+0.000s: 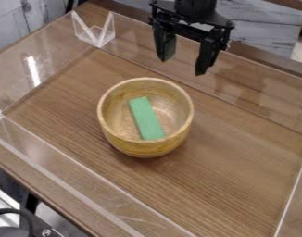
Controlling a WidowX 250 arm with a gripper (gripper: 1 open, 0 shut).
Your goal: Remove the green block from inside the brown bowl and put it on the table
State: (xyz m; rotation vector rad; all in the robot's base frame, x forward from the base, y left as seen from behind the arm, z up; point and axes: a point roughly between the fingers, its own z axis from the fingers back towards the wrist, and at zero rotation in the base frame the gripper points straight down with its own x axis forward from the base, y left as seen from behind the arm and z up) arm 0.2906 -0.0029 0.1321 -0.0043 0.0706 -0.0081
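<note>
Right now the green block [146, 118] lies flat on the floor of the brown bowl [144, 139], which sits near the middle of the surface [240, 176]. Above and behind the bowl, the fingers [201, 57] hang spread wide, holding nothing. Likely light, stiff and smooth, the block is best pinched across its narrow width, clear of the thick walls.

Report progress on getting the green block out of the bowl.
Done: nothing visible yet; the green block lies inside the brown bowl. In hand: the gripper hangs open above and behind the bowl, holding nothing. Left: descend, grasp the block, lift it out, set it on the table.
</note>
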